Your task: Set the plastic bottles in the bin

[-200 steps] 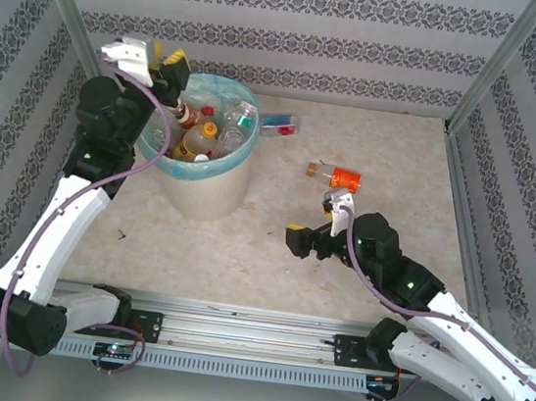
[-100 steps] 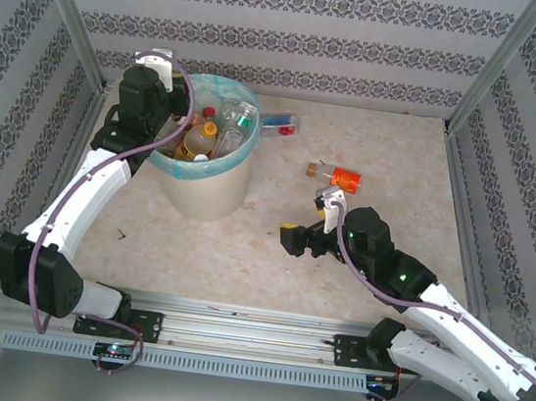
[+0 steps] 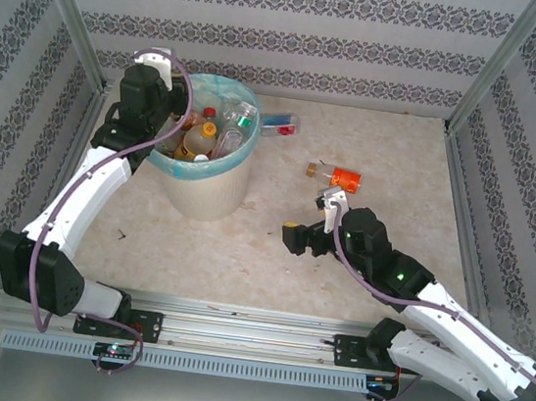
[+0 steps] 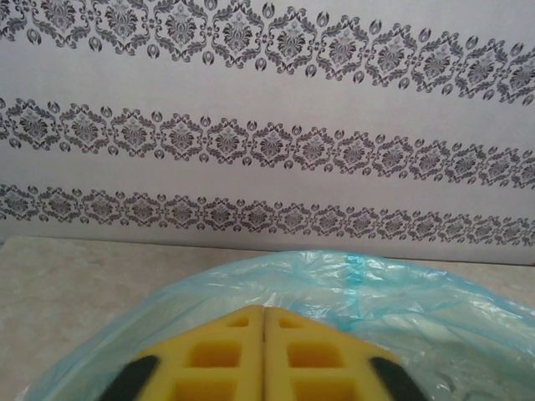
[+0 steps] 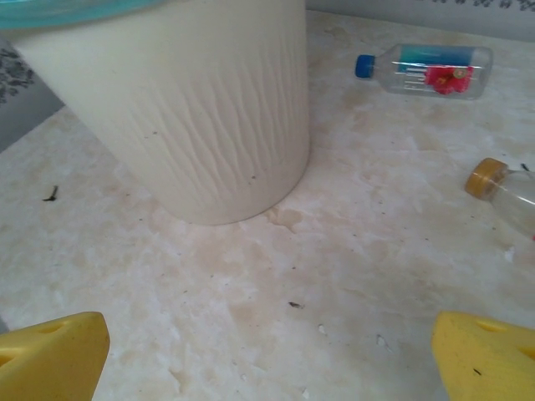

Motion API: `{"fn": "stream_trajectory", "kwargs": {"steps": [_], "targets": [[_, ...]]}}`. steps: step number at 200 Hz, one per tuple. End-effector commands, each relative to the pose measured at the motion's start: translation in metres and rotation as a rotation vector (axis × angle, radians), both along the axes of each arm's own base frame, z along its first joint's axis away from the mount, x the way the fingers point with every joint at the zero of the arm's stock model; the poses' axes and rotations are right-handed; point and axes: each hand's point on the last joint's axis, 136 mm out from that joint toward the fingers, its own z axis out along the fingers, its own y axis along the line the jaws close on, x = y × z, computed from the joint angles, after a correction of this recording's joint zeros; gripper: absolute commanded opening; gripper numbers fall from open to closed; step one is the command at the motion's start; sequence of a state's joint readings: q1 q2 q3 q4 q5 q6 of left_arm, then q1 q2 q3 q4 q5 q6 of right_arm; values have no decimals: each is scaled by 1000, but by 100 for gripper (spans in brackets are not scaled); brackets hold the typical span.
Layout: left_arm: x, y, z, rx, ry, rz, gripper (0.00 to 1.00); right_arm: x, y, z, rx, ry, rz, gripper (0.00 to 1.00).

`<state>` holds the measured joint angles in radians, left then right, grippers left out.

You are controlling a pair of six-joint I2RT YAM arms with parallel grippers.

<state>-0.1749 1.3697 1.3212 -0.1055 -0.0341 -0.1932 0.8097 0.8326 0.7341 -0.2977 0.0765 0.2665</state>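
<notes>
**Patterned walls (image 4: 267,142), pale surface (image 3: 402,159), bin (image 3: 212,193) partly filled**

Wallpaper with dark ornament bands closes in the mottled beige surface on three sides.

The left hand (image 4: 264,313) has its yellow fingers pressed together with nothing between them. It hangs at the left rim of the bin, just above the turquoise liner (image 4: 393,292), and points toward the back wall. Inside the bin several bottles (image 3: 202,137) lie heaped together, with caps of different colours showing.

The right hand (image 5: 267,368) is spread wide and holds nothing. It hangs well above the surface to the right of the bin, facing the bin's ribbed cream side. Beyond it, a blue-capped bottle (image 5: 430,71) with a turquoise and pink label lies on its side just beside the far right of the bin; whether the two touch cannot be told. Nearer this hand, an orange bottle (image 3: 340,178) with a brown cap also lies on its side, well apart from the bin. Its cap end shows at the right edge of the right wrist view.
</notes>
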Motion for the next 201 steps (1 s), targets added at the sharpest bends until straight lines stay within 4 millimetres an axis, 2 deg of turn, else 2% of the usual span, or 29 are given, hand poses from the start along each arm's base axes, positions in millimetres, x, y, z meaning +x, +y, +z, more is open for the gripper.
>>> {"fn": "stream_trajectory", "kwargs": {"steps": [1,16,24,45,65,93,123,135,149,167,201], "targets": [[-23,-8,-43,19,128,-69,46,18,-8,18,-19,-35,-96,98],[-38,-13,-7,-13,-27,-107,66,35,-13,17,-78,-21,-134,98],[-48,-13,10,-28,-104,-120,70,46,-17,17,-106,-4,-151,98],[-74,-14,49,-36,-259,-153,72,80,-29,7,-144,84,-185,98],[-90,-14,66,-33,-358,-168,72,120,-45,-14,-177,199,-207,98],[-98,-18,73,-55,-405,-199,72,171,-76,-45,-303,283,-258,98],[-100,-23,74,-76,-405,-231,71,204,-96,-72,-347,357,-241,98],[-100,-25,74,-71,-401,-245,71,213,-104,-89,-364,399,-235,98],[-102,-27,75,-77,-405,-252,71,217,-111,-112,-379,478,-233,98],[-103,-27,76,-80,-412,-258,71,215,-109,-135,-381,555,-207,98],[-102,-29,74,-82,-407,-265,71,206,-112,-169,-448,613,-186,98]]}}
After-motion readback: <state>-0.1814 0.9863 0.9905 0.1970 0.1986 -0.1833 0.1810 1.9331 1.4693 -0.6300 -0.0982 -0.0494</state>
